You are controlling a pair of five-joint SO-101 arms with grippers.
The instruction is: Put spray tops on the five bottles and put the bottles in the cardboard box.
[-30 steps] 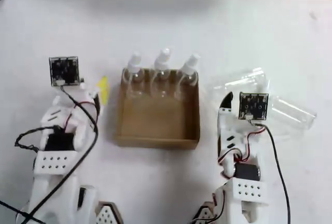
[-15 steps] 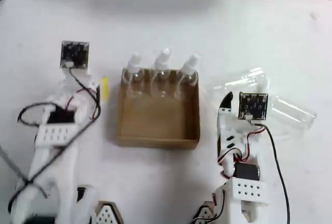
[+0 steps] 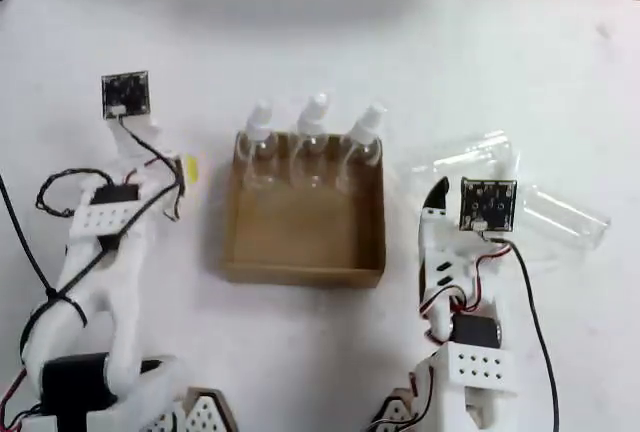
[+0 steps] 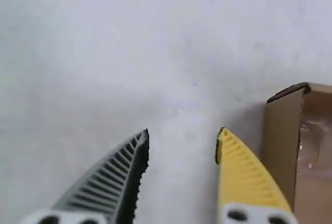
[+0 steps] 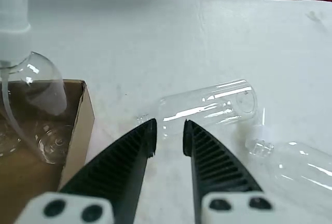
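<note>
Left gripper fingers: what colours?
Left gripper: one finger is grey, the other yellow. It shows best in the left wrist view.

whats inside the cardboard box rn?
Three bottles with spray tops, in a row along the far wall of the box. The rest of its floor is bare cardboard. The bottles cover the floor under them, so their bases can't be made out.
</note>
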